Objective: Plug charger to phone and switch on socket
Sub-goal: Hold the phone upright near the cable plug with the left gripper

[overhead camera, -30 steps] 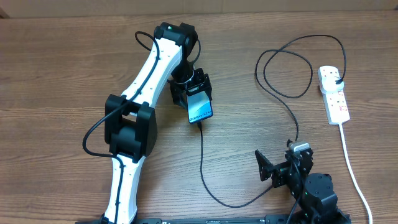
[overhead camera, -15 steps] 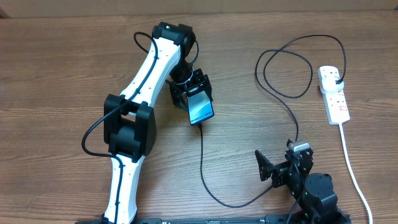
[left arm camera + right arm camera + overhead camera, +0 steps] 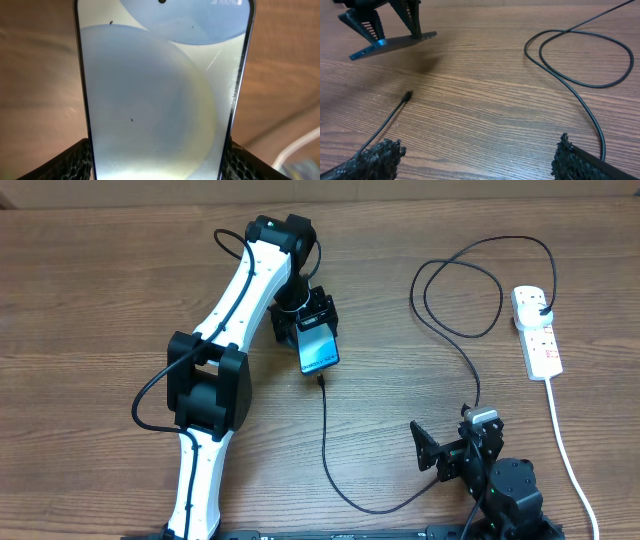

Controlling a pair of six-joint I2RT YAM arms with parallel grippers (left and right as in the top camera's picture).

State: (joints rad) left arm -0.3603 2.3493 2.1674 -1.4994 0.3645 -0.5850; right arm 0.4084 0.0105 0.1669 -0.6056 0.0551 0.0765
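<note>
My left gripper [image 3: 308, 320] is shut on the phone [image 3: 318, 349], which has a light blue screen and black edges, and holds it tilted above the table. The screen fills the left wrist view [image 3: 160, 90]. In the right wrist view the phone [image 3: 395, 44] hangs in the air at upper left. The charger's black connector tip [image 3: 321, 380] lies on the table just below the phone, apart from it [image 3: 408, 94]. Its thin black cable [image 3: 440, 320] loops to the black plug in the white socket [image 3: 537, 330] at the right. My right gripper [image 3: 455, 448] is open and empty near the front edge.
The socket's thick white cord [image 3: 565, 450] runs down the right side to the front edge. The black cable [image 3: 580, 60] coils on the wood ahead of my right gripper. My left arm [image 3: 215, 360] stretches across the left half of the table.
My left gripper has shifted slightly with the phone, lifting its lower end a little away from the connector tip. The right arm has not moved.
</note>
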